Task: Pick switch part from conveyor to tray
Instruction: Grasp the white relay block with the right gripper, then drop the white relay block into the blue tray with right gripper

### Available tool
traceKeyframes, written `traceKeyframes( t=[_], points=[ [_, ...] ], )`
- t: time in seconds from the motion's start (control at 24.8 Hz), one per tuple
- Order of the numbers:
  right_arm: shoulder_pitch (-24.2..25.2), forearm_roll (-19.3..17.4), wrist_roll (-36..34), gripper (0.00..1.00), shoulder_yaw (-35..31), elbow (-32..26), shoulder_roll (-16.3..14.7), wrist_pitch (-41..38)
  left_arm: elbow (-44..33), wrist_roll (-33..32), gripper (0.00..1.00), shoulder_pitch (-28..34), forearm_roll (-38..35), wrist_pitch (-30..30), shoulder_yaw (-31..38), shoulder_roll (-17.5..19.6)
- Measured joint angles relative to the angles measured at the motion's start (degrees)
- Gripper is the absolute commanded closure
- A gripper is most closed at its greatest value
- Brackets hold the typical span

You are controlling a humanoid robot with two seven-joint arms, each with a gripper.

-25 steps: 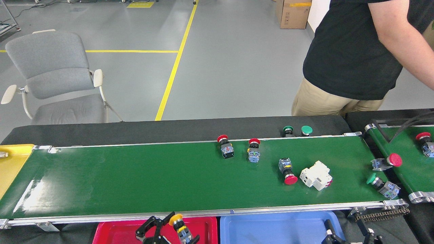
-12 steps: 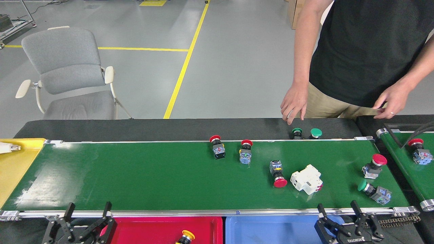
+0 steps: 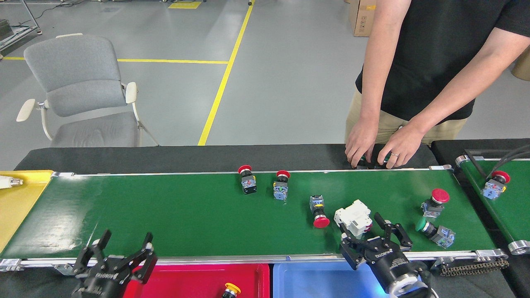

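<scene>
White plastic breaker-style switch part [image 3: 353,216] lies on the conveyor [image 3: 186,215], tilted, toward the belt's right half and close to its near rail. Red mushroom-head switch [image 3: 318,211] lies on its side just left of the white part, apart from it. Two more red-capped switches [image 3: 247,181] [image 3: 281,185] lie on their sides further left, nearer the belt's far rail. Green-capped switch [image 3: 434,232] lies on its side right of the white part; a red-capped one [image 3: 434,201] stands just beyond it.

Right gripper [image 3: 374,233] reaches up over the near rail, arm angled in from lower right. Jaws stand wide open and hold nothing; fingertips sit to either side of the white part's near end. Whether they touch it: cannot tell.

Left gripper [image 3: 124,247] hangs at the near rail toward the belt's left end, fingers spread in a wide V, empty, tips just over the belt edge.

Below the near rail: red tray [image 3: 190,277] with a yellow-capped switch [image 3: 230,289] at its lower edge, and a blue tray [image 3: 314,279] beside it, under the right arm.

Person stands past the far rail; both hands [image 3: 360,142] [image 3: 397,147] rest on the black edge there, over small green-capped parts, mostly hidden.

Yellow tray [image 3: 16,207] sits at the belt's left end. Second, narrower green belt [image 3: 501,198] lies off the right end, carrying one red-capped switch [image 3: 495,186].
</scene>
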Motion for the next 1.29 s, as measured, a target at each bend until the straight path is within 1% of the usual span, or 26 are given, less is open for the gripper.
traceKeyframes(
  t=[0.04,0.08,0.12,0.16,0.2,0.28,0.36,0.48,0.52,0.61,0.69,0.73,0.77,0.81,0.85,0.89,0.93,1.01,1.05,1.09,1.17,1.25,1.29],
  points=[
    [-1.16,0.0,0.01,0.02,1.26,1.58,0.0,0.97,3.14,-0.43,0.0,-2.58,-0.01,1.46,-1.91,-0.02],
    [-1.87,0.0,0.02,0.09,2.06,2.63,0.01,1.84,5.7,-0.66,0.0,-4.51,-0.01,2.62,-3.38,-0.03],
    [-2.31,-0.01,0.03,0.29,2.64,3.36,0.01,2.92,8.34,-0.85,0.0,-6.39,-0.01,3.86,-4.84,-0.14],
    [-2.44,-0.02,0.04,0.4,3.08,3.64,0.01,3.55,10.65,-0.99,0.0,-8.01,-0.01,4.9,-6.05,-0.25],
    [-2.5,-0.05,0.09,0.68,3.72,3.68,0.01,3.78,12.76,-1.07,0.0,-9.49,-0.01,5.59,-7.01,-0.48],
    [-2.69,-0.08,0.12,0.84,4.9,3.7,-0.01,4.15,15.99,-1.13,0.0,-11.64,-0.01,6.41,-7.84,-1.71],
    [-2.89,-0.18,0.16,0.92,5.55,3.74,-0.29,4.34,17.54,-1.16,0.0,-12.74,-0.01,6.75,-8.14,-2.45],
    [-2.87,-0.42,0.16,0.95,5.63,3.53,-0.58,4.36,19.36,-1.16,0.0,-13.49,0.0,7.05,-8.12,-2.54],
    [-2.76,-0.52,-0.79,0.95,5.63,2.62,-0.69,2.62,19.93,-1.17,0.0,-13.63,0.0,7.09,-8.0,-2.54],
    [-1.54,-0.86,-3.1,0.95,5.38,-1.67,-1.15,-2.75,20.37,-1.18,0.0,-13.84,0.0,7.5,-7.86,-2.54],
    [1.99,-1.87,-4.97,0.93,4.74,-6.21,-3.13,-9.0,20.53,-1.19,0.0,-13.96,0.0,8.12,-7.8,-2.31],
    [4.53,-2.93,-5.38,0.89,4.14,-8.13,-4.54,-11.73,20.58,-1.2,0.0,-13.98,0.01,8.35,-7.72,-2.1],
    [6.88,-4.41,-5.51,0.82,3.6,-9.53,-5.97,-14.51,20.59,-1.22,0.0,-14.0,0.03,8.54,-7.58,-2.06],
    [9.77,-5.94,-5.72,0.68,3.03,-10.9,-7.91,-17.07,20.59,-1.3,0.0,-14.02,0.06,8.74,-7.31,-2.06],
    [12.1,-7.75,-6.04,0.44,2.32,-11.8,-9.68,-20.04,20.6,-1.36,0.0,-14.04,0.07,8.87,-6.79,-2.06],
    [14.23,-9.25,-6.22,0.04,1.3,-12.34,-11.14,-22.21,20.62,-1.38,0.0,-14.11,0.07,8.94,-6.34,-2.06],
    [16.29,-10.86,-6.39,0.01,-0.23,-12.65,-11.99,-24.86,20.73,-1.38,0.01,-14.23,0.07,8.98,-5.94,-2.06],
    [18.73,-11.96,-6.68,0.01,-3.41,-12.75,-12.08,-27.55,21.55,-1.37,0.03,-14.67,0.07,9.05,-5.75,-2.06],
    [19.11,-12.12,-6.71,0.01,-4.89,-12.76,-12.03,-28.41,22.47,-1.27,0.05,-15.29,0.07,9.15,-5.74,-2.06],
    [19.19,-12.24,-6.82,0.01,-6.62,-12.76,-11.74,-28.73,23.39,-1.22,0.1,-16.07,0.07,9.6,-5.74,-2.06],
    [19.18,-12.35,-6.87,0.01,-9.92,-12.83,-9.04,-28.2,25.93,-0.92,0.19,-18.2,0.07,11.01,-5.74,-1.66],
    [19.19,-11.93,-6.69,0.01,-10.99,-13.28,-4.78,-22.92,28.08,0.29,0.26,-19.78,0.07,13.29,-5.78,-1.14],
    [19.16,-11.21,-6.46,0.01,-10.98,-13.54,-3.2,-19.09,28.84,1.08,0.34,-20.34,0.07,14.18,-5.88,-0.95]
  ],
)
